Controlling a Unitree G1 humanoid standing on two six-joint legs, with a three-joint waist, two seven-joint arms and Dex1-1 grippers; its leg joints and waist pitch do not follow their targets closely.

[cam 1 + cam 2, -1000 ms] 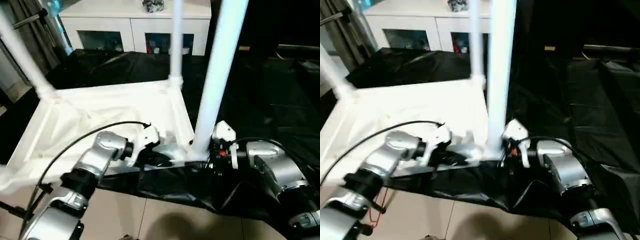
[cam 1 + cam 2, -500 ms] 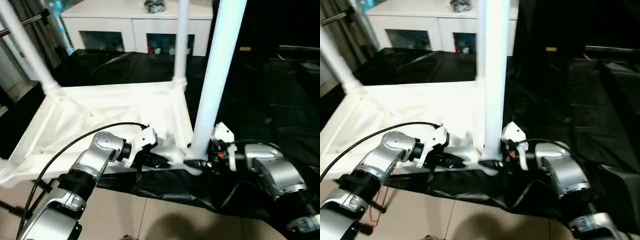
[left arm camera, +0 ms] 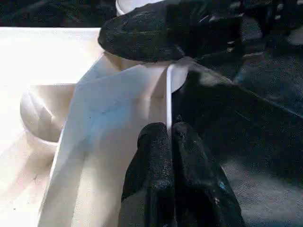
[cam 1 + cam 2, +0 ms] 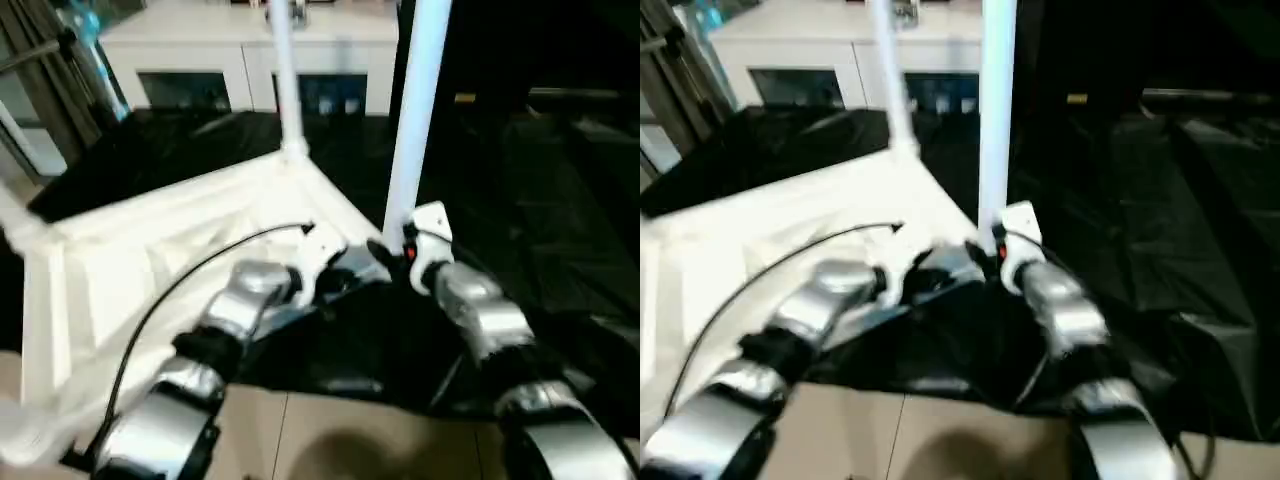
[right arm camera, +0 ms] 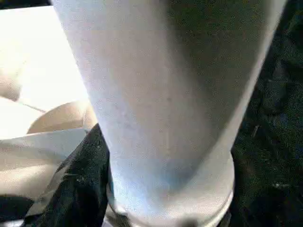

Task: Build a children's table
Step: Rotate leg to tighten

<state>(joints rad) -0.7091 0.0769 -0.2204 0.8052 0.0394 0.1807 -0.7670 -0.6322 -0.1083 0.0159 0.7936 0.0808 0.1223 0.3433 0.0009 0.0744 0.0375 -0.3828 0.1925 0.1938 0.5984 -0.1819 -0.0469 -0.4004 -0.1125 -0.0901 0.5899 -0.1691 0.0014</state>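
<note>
Tabletop [image 4: 150, 250]: white plastic, upside down on black sheeting [image 4: 560, 250] over the floor; ribbed underside up; tilted, its near right corner at the grippers

Near leg [image 4: 415, 110]: long white tube, smooth, looking narrower toward its foot; stands upright in the round socket [image 3: 176, 78] at the near right corner; appears seated or nearly so

Far leg [image 4: 284, 70]: thinner-looking white tube, upright at the far right corner

Left gripper [image 3: 170, 135]: two black fingers pressed together, pinching the thin upright rim of the tabletop just beside the socket

Right gripper [image 4: 392, 255]: at the foot of the near leg; one black finger [image 3: 156, 33] curves round the tube above the socket; how far the fingers close, I cannot tell

Step in hand: likely pressing the near leg home while the rim is steadied

Doing it well: keep the tube square to the socket; push along its axis, not sideways; hold the rim firm so the light tabletop does not slide on the slick sheet; smooth plastic may slip in the grip

Cabinet [image 4: 250, 40]: white, glass-fronted, beyond the sheeting
</note>
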